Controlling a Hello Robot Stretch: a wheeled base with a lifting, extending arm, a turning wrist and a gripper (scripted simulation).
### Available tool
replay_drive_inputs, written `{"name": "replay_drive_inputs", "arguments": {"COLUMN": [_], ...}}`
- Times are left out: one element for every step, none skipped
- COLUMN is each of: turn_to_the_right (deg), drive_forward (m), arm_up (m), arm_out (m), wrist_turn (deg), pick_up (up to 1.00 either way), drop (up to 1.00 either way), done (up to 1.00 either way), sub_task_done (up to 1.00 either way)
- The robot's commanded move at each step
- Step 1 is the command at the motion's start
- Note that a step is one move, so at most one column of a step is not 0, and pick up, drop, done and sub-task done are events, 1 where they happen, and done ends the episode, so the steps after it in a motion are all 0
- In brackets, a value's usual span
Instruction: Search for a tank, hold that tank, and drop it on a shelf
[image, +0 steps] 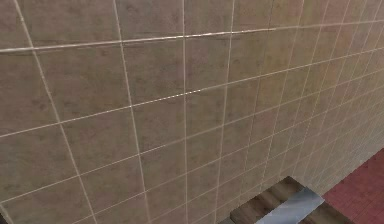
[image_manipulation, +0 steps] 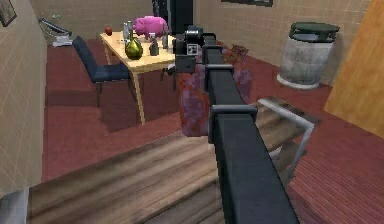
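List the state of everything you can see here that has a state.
arm, extended toward the table
pincer, at the table's near edge; cannot tell whether it holds anything
blue chair, upright, pulled up to the table
green vase, upright on the table
grey bin, upright, lid on

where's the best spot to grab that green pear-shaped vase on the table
Probably its narrow neck: the green vase stands upright, and its belly bulges wide. Come from the near edge of the table, since a dark bottle stands beside it and a pink thing behind.
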Motion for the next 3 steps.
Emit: {"name": "replay_drive_inputs", "arguments": {"turn_to_the_right": [0.0,0.0,0.0], "drive_forward": [0.00,0.00,0.00], "arm_up": [-0.42,0.00,0.00], "arm_out": [0.00,0.00,-0.10], "wrist_turn": [0.0,0.0,0.0], "pick_up": [0.00,0.00,0.00], "drop": [0.00,1.00,0.00], "done": [0.00,0.00,0.00], "sub_task_done": [0.00,0.00,0.00]}}
